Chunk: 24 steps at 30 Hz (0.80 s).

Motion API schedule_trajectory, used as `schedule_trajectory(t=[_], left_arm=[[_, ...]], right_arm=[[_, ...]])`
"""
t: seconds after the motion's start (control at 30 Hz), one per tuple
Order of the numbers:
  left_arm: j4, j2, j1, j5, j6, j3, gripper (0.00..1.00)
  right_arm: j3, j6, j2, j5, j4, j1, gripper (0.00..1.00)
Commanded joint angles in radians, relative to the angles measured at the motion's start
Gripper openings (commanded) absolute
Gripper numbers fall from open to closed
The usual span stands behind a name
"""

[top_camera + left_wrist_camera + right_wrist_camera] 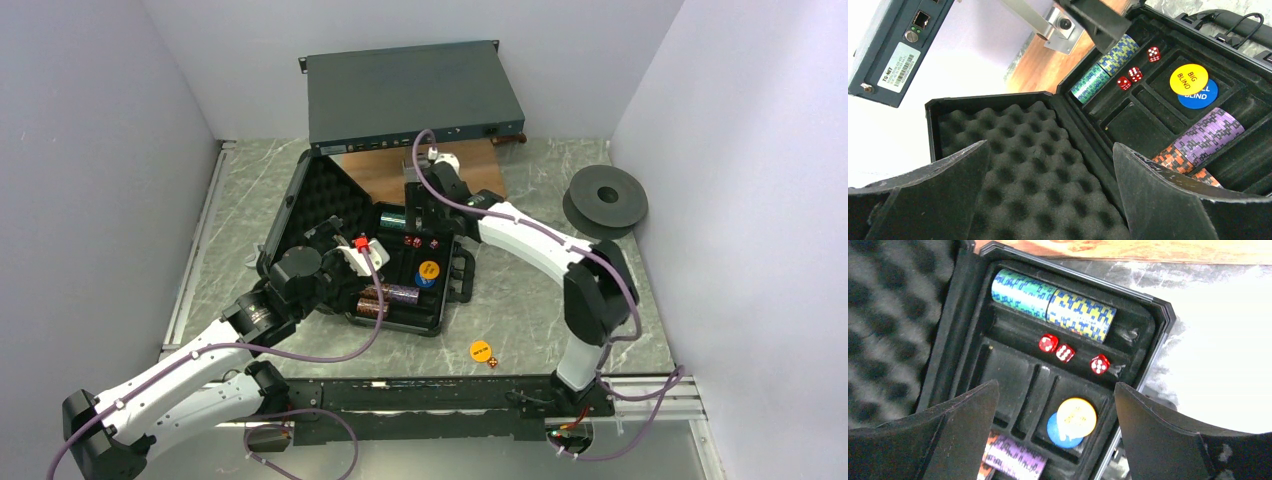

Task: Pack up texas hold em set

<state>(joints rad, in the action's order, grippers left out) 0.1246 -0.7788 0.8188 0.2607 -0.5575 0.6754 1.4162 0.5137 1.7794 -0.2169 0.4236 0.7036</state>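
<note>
Most of the set sits inside the case (440,318), which lies open on the table (560,300) with its foam-lined lid (325,195) folded back to the left. Five chip stacks are seated: a green-and-yellow pair (1053,302) in the far trough, a purple-and-orange pair (1210,135) in a near trough and another orange stack in the nearest trough. A yellow disc (1188,79) overlaps a blue disc (1204,95) in one pocket. Three dice (1065,352) lie in the slot beside the far trough. The centre pockets (1138,125) appear empty.

Remaining work, by judgement:
- One loose disc (481,350) rests on the table off the case's near right corner. A small red piece (492,362) lies just beside it, too small to identify. Both need stowing.
- The lid then needs closing.

Left gripper (1049,145): jaws spread wide, nothing held, over the lid near the hinge.
Right gripper (1056,384): jaws spread wide, nothing held, above the tray.

Clearance: the loose disc has bare table on all sides except where the small red piece lies. The lid's closing path probably crosses both grippers.
</note>
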Motion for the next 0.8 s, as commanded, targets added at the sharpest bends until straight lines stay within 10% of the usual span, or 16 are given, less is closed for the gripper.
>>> schedule_trajectory(t=[0.0,0.77], left_arm=[[-0.019,0.003,0.004,0.016,-0.004,0.016,0.99],[-0.009,-0.01,0.008,0.014,0.001,0.024,0.99]], right_arm=[[-0.053,-0.007,-0.129,-0.013,0.045,0.008,0.9],[-0.531,0.126,-0.635,-0.033,0.267,0.008,1.0]])
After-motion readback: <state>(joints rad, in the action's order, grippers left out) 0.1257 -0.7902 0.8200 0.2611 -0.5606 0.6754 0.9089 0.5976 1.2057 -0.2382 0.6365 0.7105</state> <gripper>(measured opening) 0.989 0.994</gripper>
